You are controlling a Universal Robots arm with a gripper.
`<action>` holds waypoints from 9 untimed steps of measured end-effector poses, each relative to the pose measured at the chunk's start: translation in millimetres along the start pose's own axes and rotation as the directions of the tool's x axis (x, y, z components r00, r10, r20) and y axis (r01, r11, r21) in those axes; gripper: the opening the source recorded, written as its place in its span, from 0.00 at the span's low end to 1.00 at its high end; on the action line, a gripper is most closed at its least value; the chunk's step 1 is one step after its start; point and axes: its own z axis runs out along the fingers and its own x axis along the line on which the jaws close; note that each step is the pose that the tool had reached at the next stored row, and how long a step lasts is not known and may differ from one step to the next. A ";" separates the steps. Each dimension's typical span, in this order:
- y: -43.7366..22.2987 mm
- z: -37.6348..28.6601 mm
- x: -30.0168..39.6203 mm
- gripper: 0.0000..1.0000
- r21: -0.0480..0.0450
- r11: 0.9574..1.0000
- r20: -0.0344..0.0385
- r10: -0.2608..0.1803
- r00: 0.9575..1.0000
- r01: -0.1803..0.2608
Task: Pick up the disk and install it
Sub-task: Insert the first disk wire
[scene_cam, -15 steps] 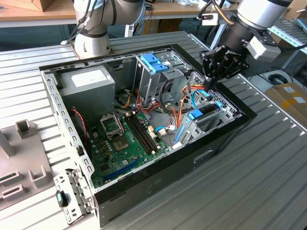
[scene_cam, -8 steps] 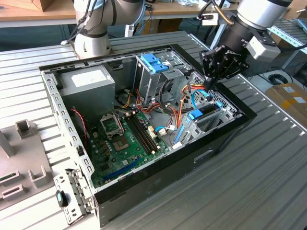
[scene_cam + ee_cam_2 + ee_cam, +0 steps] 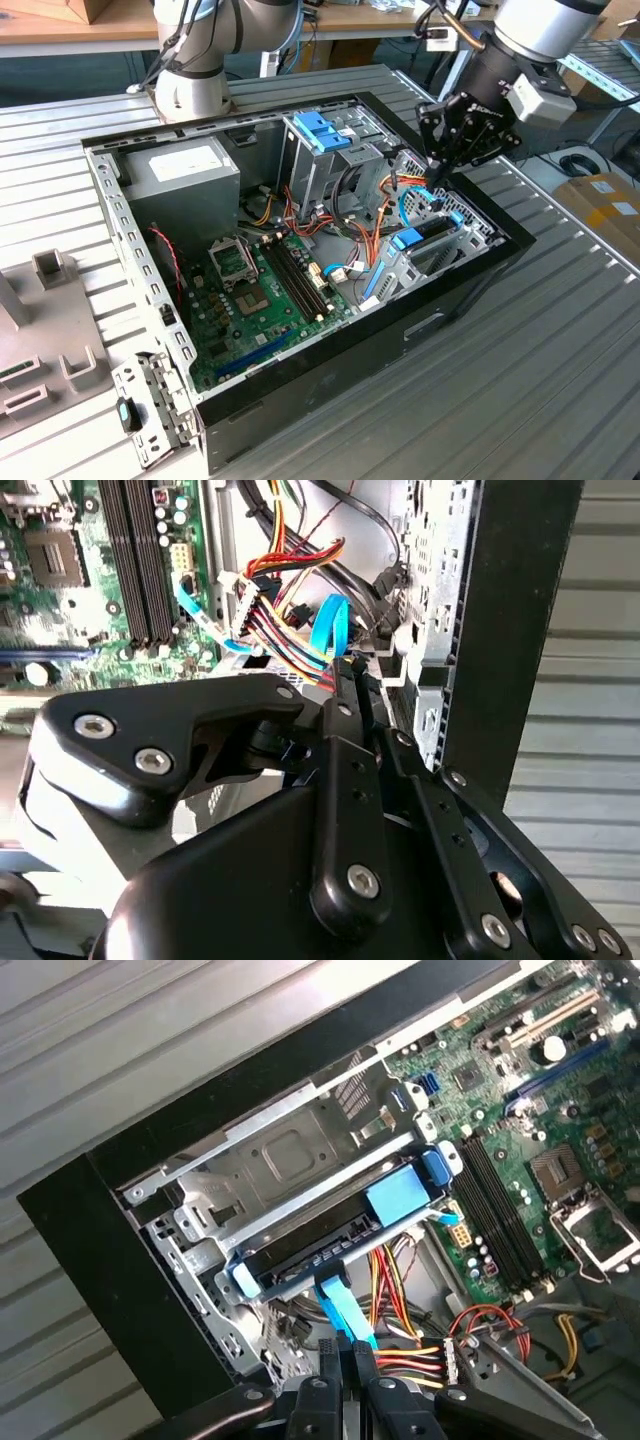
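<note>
Disk sits in its bay, arm right above it

The disk (image 3: 340, 1215), grey with blue rails, lies in the metal bay (image 3: 290, 1155) at the corner of the open computer case (image 3: 470, 275), at about 3 o'clock in the exterior view. The fingers (image 3: 345, 1355) hang close over the blue cable (image 3: 340, 1310) beside the disk; they look nearly shut and hold nothing I can see. To do this well, I think the disk must sit flat and straight, with no wires pinched. The case also holds a green board (image 3: 265, 290) and a tall cage (image 3: 330, 150).
</note>
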 end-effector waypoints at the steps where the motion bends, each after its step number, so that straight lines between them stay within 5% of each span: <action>1: 0.0 0.0 0.0 0.16 0.001 1.000 0.000 0.011 1.000 -0.011; 9: 0.0 0.1 0.0 0.16 0.009 0.993 -0.004 0.120 0.993 -0.120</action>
